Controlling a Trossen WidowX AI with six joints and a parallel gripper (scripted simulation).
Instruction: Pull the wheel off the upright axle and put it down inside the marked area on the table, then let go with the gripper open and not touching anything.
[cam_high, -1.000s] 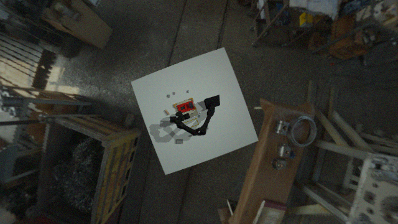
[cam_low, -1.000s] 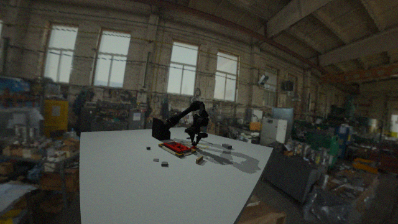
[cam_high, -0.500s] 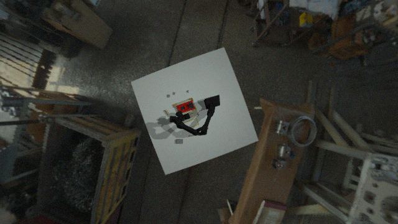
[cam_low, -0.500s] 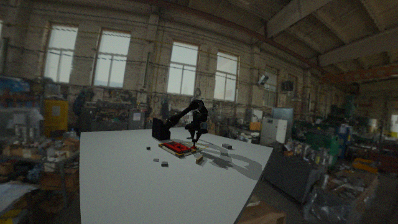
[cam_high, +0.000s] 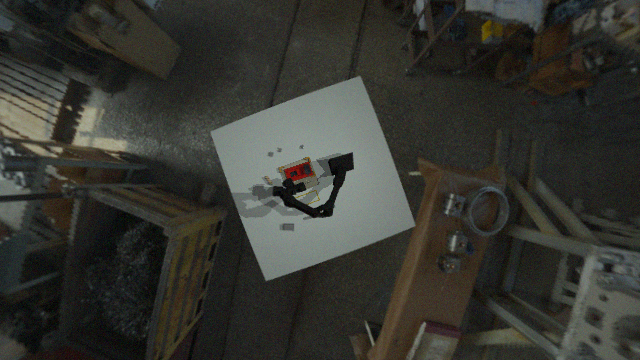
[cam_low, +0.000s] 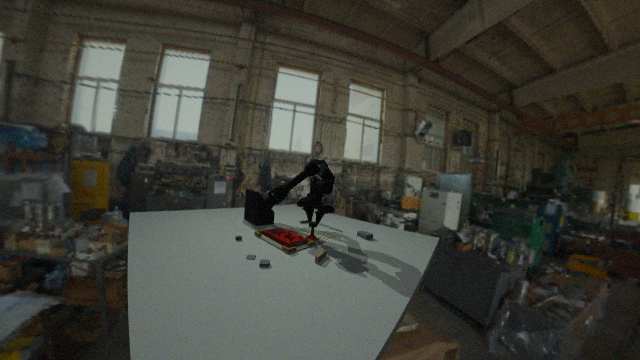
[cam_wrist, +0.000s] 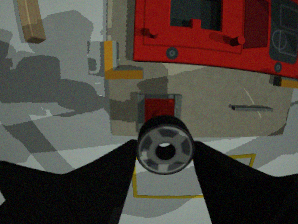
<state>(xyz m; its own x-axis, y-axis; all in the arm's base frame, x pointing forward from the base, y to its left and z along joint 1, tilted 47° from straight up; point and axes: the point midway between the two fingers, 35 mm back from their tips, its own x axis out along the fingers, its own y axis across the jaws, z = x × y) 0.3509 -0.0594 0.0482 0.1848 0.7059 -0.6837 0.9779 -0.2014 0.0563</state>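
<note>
From here the black arm (cam_high: 303, 206) (cam_low: 292, 186) reaches out from its base and bends at the elbow, its gripper (cam_low: 313, 226) (cam_wrist: 164, 145) pointing down beside the red chassis (cam_high: 298, 171) (cam_low: 285, 235) (cam_wrist: 205, 35). The fingers are closed on the wheel (cam_wrist: 165, 149), which, seen from the wrist, overlaps the edge of the beige board (cam_wrist: 200, 100), near the yellow-outlined area (cam_high: 318, 199) (cam_wrist: 165, 196).
</note>
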